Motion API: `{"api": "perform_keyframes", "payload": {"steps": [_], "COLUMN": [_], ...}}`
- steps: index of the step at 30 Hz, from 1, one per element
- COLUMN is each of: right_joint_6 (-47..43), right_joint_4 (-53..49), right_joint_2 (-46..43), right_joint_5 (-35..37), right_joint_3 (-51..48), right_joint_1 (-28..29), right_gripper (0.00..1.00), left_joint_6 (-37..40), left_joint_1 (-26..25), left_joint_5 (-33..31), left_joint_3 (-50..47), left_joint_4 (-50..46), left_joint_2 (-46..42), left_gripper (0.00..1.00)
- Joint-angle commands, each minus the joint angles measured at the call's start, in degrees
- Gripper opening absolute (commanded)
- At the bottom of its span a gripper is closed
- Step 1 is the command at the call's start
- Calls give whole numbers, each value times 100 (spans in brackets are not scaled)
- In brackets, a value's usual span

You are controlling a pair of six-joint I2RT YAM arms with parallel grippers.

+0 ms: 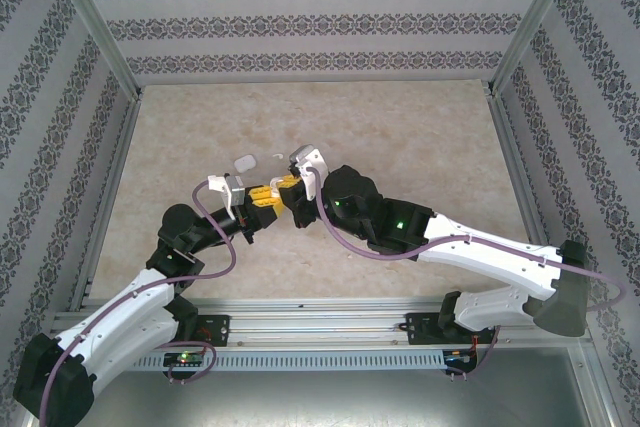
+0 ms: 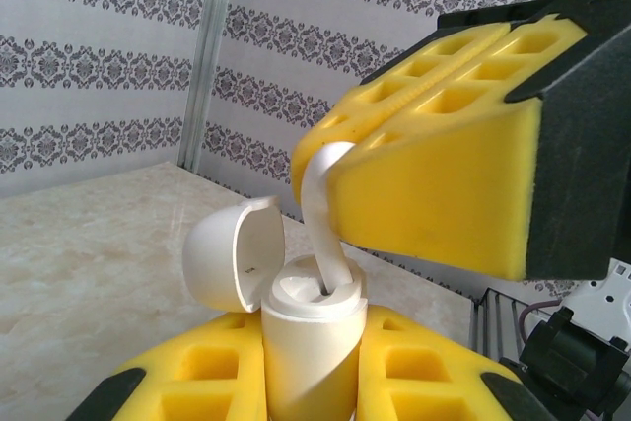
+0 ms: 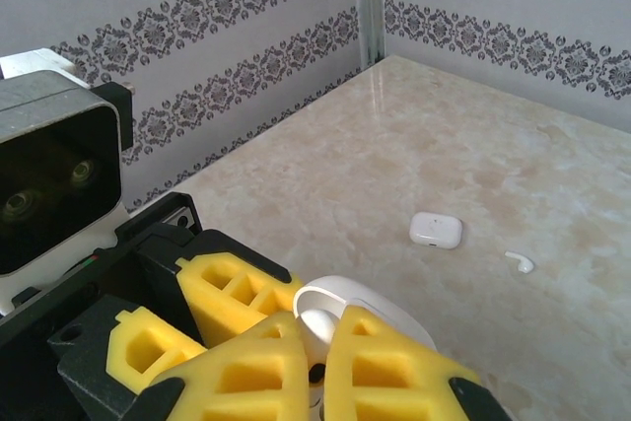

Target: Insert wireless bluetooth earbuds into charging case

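1. Left pincer (image 1: 262, 194) is pinching the open case (image 2: 308, 347) upright; it wants holding dead steady.
2. Right pincer (image 3: 314, 342) is pressed onto an earbud (image 2: 323, 214), stem tip just inside the well.
3. I'd square the stem, press down gently, then release.
4. Another earbud (image 3: 520, 262) lies on the surface (image 3: 394, 165) near a shut case (image 3: 435, 230).

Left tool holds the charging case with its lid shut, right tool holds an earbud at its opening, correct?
No, the lid is open, per the left wrist view. The left tool holds the charging case; the right tool holds an earbud at its opening.
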Motion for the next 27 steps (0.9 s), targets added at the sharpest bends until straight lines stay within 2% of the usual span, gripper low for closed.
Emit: {"api": "perform_keyframes", "payload": {"steps": [1,5,15,27], "right_joint_6": [-181,-321,-486,-212], "right_joint_4": [-145,-112,-587,-590], "right_joint_2": [-6,11,263,205], "right_joint_5": [-213,-252,194,409], "right_joint_3": [-151,-177,69,256], "right_joint_1": [131,179,396,413], "right_gripper": [7,8,14,38], "left_joint_6": [-108,-132,-140,-97], "left_joint_1": [-40,-36,-36,-36], "left_joint_5": [-204,-251,-331,-356], "left_joint_3": [200,214,245,236], "left_joint_4": [204,205,121,13], "left_joint_2": [-71,-75,-86,-77], "left_gripper": [0,0,0,0]}}
